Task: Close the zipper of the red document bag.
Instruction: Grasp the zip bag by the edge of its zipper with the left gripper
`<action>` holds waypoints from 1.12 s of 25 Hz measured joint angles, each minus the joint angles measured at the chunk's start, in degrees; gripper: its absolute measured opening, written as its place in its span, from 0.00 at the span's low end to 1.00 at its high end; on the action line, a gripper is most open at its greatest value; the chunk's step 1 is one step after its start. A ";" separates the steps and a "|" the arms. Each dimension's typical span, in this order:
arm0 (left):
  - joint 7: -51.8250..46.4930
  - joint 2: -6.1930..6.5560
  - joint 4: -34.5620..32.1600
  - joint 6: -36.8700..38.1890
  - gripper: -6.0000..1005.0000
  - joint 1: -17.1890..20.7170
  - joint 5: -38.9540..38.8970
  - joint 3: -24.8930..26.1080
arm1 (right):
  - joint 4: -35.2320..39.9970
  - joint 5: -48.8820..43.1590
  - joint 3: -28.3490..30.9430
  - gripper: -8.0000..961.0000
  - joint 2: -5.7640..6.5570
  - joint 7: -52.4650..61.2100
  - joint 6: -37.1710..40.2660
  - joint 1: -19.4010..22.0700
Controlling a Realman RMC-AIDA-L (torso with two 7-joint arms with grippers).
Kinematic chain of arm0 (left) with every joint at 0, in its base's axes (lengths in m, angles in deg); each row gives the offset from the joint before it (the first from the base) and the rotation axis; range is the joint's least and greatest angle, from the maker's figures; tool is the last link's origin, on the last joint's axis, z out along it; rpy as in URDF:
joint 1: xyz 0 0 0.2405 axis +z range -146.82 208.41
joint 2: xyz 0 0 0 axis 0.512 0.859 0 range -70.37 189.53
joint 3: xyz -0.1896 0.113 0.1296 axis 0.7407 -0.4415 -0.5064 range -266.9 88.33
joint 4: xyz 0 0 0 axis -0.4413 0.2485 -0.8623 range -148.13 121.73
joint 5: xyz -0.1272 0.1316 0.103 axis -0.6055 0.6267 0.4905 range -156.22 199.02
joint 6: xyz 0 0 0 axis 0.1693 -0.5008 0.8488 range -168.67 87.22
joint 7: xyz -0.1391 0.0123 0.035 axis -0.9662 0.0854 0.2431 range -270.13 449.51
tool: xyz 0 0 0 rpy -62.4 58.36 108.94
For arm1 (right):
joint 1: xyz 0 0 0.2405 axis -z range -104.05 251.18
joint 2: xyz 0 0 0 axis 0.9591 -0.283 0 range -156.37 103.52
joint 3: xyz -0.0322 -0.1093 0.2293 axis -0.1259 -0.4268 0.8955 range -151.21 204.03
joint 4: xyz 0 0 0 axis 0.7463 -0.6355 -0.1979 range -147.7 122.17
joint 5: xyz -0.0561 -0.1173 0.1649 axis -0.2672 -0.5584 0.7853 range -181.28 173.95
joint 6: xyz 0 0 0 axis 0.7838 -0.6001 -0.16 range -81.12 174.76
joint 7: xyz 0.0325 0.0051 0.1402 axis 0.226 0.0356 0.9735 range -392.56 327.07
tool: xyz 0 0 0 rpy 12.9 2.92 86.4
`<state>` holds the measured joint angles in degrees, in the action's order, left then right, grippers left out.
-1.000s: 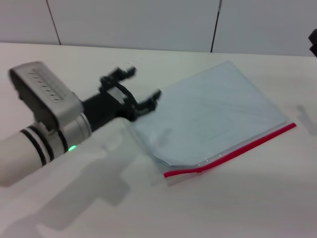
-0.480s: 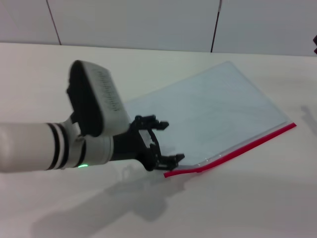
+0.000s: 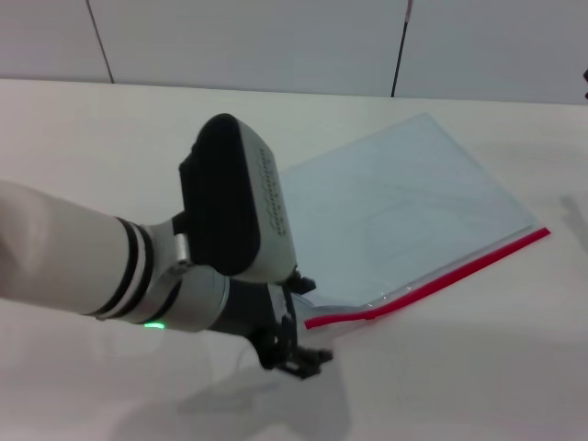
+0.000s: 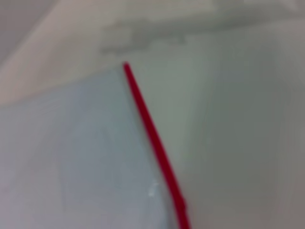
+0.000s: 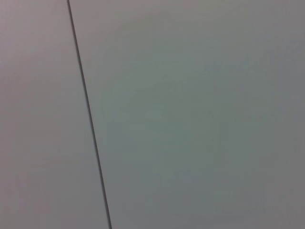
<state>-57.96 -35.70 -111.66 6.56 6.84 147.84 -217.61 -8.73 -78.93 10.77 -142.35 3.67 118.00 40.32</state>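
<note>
The red document bag (image 3: 404,202) lies flat on the white table (image 3: 92,129), with pale blue-white sheets showing through the clear plastic. Its zipper (image 3: 441,276) is a thin red strip along the near long edge, slanting up to the right. My left gripper (image 3: 314,322) sits low at the zipper's left end and is open, one finger (image 3: 303,287) over the bag's corner and the other finger (image 3: 312,356) above the table in front of it. The left wrist view looks along the zipper (image 4: 155,138) with the bag (image 4: 71,152) beside it. My right gripper is out of view.
Grey wall panels (image 3: 276,37) with dark seams stand behind the table's far edge. The right wrist view shows only a wall panel (image 5: 190,119) and one seam. Bare table surface (image 3: 478,367) lies in front of the bag and to its right.
My left arm has swung from the bag's left edge toward me and down to the zipper's left end. The wrist has turned. The bag has not moved.
</note>
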 joint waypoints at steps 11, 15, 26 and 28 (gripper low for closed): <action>14.30 -18.18 3.99 18.23 0.80 7.12 18.91 13.14 | 0.00 0.04 0.10 0.84 0.00 0.20 0.18 0.11; 14.71 -18.39 5.35 15.90 0.80 7.14 20.68 12.39 | 0.00 0.05 0.09 0.84 0.00 0.08 0.17 0.11; 12.85 -19.79 6.11 8.12 0.80 6.78 34.84 3.15 | 0.00 0.00 0.01 0.83 0.00 -0.04 0.10 -0.21; 13.03 -19.47 5.38 6.53 0.80 6.97 35.58 1.88 | 0.00 -0.03 -0.12 0.83 0.00 -0.05 0.10 -0.27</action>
<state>-44.93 -55.17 -106.28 13.10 13.80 183.42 -215.74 -8.72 -78.96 10.64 -142.35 3.62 118.10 40.05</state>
